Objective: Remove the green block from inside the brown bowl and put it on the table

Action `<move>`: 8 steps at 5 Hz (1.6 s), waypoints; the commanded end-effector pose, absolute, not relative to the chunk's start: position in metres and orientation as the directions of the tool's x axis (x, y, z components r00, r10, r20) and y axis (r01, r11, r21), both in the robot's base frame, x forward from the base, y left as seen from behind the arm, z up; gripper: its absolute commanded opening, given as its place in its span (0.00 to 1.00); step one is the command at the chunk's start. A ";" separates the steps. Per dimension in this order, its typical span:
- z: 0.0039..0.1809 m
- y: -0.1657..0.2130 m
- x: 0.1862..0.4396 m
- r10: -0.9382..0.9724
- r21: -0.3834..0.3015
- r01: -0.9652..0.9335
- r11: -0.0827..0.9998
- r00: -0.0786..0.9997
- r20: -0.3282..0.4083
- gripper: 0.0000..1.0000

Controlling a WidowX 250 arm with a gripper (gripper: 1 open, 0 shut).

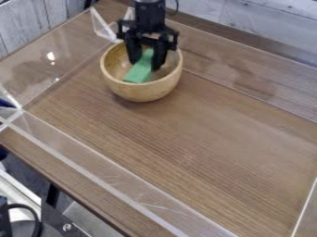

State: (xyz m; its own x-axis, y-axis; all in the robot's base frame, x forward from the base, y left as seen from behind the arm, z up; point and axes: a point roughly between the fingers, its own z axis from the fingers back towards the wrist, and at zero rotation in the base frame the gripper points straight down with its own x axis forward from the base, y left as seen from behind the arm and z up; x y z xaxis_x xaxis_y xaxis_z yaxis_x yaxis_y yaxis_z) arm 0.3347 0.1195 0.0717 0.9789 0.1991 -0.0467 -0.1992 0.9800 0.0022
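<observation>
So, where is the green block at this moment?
In the camera view, the green block sits tilted between the gripper fingers, over the brown bowl, at the table's upper left.

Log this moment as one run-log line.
end effector: closed on green block | block: tilted, over brown bowl, lower end still inside | table: block not yet placed | phase: lifting out

Even, fairly bright indoor light falls on a small, low-resolution picture that looks soft and grainy throughout. The wooden table [186, 139] carries a pale sheen across its middle, and the clear plastic walls [44, 74] catch white glare along their edges, brightest at the left. The gripper [148, 57] is slightly smeared, and only a faint, soft shadow lies beside the bowl [118, 88].
</observation>
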 end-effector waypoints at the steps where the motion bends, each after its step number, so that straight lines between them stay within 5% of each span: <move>1: 0.130 0.118 0.338 0.189 -0.013 -0.188 0.982 0.978 0.087 0.00; 2: 0.155 0.101 0.333 0.149 -0.047 -0.144 0.988 0.981 0.127 0.00; 4: 0.161 0.048 0.305 0.013 -0.070 -0.004 0.998 0.993 0.120 0.00; 8: 0.095 -0.037 0.268 -0.203 -0.066 0.207 0.976 0.977 0.061 0.00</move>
